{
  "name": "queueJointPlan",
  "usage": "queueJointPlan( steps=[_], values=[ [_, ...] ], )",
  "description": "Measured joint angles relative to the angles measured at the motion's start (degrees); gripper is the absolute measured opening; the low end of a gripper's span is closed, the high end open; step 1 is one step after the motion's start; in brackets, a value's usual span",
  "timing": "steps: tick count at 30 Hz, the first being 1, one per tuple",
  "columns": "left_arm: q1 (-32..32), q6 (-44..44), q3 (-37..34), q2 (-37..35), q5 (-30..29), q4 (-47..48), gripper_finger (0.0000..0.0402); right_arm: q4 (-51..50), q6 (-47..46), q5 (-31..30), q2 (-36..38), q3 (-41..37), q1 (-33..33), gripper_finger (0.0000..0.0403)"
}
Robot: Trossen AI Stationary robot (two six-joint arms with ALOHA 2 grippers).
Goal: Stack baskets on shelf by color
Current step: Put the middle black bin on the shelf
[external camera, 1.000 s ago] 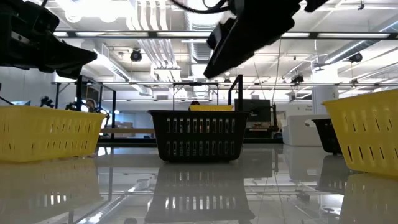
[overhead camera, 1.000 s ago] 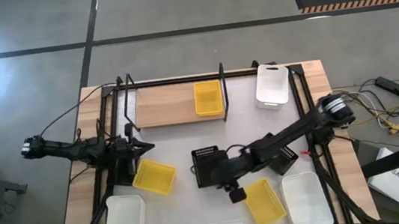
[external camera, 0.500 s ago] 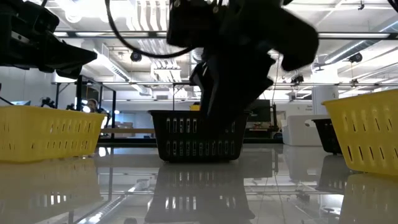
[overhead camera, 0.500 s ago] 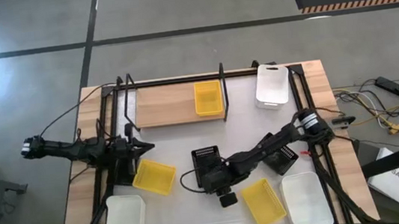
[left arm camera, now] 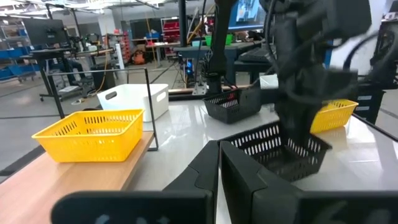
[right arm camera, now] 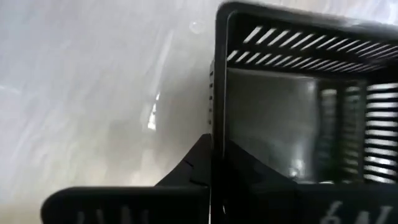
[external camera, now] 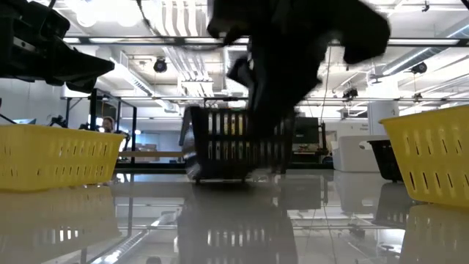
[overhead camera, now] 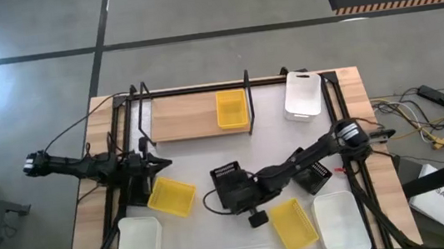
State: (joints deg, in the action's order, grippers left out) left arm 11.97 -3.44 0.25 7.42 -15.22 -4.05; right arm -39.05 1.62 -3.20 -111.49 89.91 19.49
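A black basket (overhead camera: pixel 229 187) sits mid-table with my right gripper (overhead camera: pixel 251 198) shut on its wall; the low view shows that basket (external camera: pixel 234 147) tilted under the dark arm. A second black basket (overhead camera: pixel 317 177) stands to its right. The shelf (overhead camera: pixel 181 117) at the far side carries one yellow basket (overhead camera: pixel 231 108). A white basket (overhead camera: pixel 302 95) stands to the right of the shelf. Two yellow baskets (overhead camera: pixel 171 196) (overhead camera: pixel 294 223) and two white baskets (overhead camera: pixel 140 247) (overhead camera: pixel 342 221) rest near the front. My left gripper (overhead camera: pixel 162 163) waits shut at the table's left. My right gripper holds the black basket by the rim of its right-hand wall (right arm camera: pixel 215 118), toward the near corner. One finger (right arm camera: pixel 189 168) is outside the wall and the other inside. The fingers come slanting down from the table's right. The basket hangs tilted, just above the table.
The shelf's black wire posts (overhead camera: pixel 246 78) rise at its ends. The frame's dark rails (overhead camera: pixel 345 127) run along both table sides. Bare white tabletop lies between the shelf and the black basket.
My right gripper has gone down onto the black basket, and has shut on its wall. The basket, flat on the table before, is now tipped and raised a little.
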Motion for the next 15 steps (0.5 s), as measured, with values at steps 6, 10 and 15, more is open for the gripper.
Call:
queueJointPlan(
  steps=[6, 10, 15],
  values=[
    [0.00, -0.03, 0.00, -0.02, -0.02, -0.32, 0.0001, 3.77, 8.73, 0.23, 8.35, -0.05, -0.92, 0.0009],
    [0.01, -2.95, 0.00, 0.09, -0.01, -3.24, 0.0001, 9.09, 13.33, 0.28, 11.86, -0.05, -4.15, 0.0009],
    [0.02, -3.14, 0.00, -0.06, -0.02, -5.90, 0.0001, 16.03, 15.97, 0.25, 11.59, -0.07, -12.60, 0.0009]
  ],
)
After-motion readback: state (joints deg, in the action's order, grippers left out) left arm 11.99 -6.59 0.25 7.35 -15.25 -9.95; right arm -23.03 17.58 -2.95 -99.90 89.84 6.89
